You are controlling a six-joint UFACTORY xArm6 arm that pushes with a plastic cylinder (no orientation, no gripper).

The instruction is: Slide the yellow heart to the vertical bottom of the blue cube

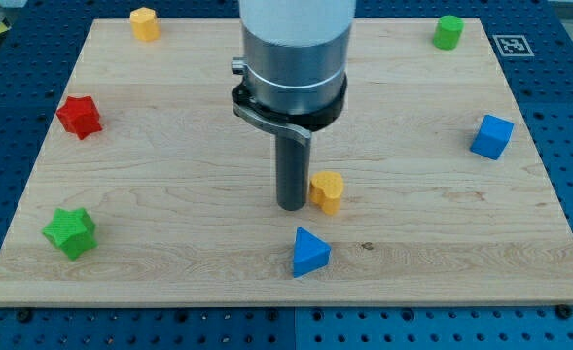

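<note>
Nearest on the pale wooden worktop (169, 146) a blue triangular block (310, 253) is seen. Just behind it, my tip (292, 206) is planted upright, touching the yellow heart (327, 192) on the view's left side. No jaws are fitted. The blue cube (491, 136) lies well apart, toward the view's right.

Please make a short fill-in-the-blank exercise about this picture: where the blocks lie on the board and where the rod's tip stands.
1. My tip stands just to the view's left of the yellow ____.
2. The blue cube lies near the view's ____ edge of the wooden board.
3. The block at the view's top right corner is ____.
4. Below the yellow heart, toward the view's bottom, lies a blue ____.

Missing words: heart; right; green; triangle
</note>
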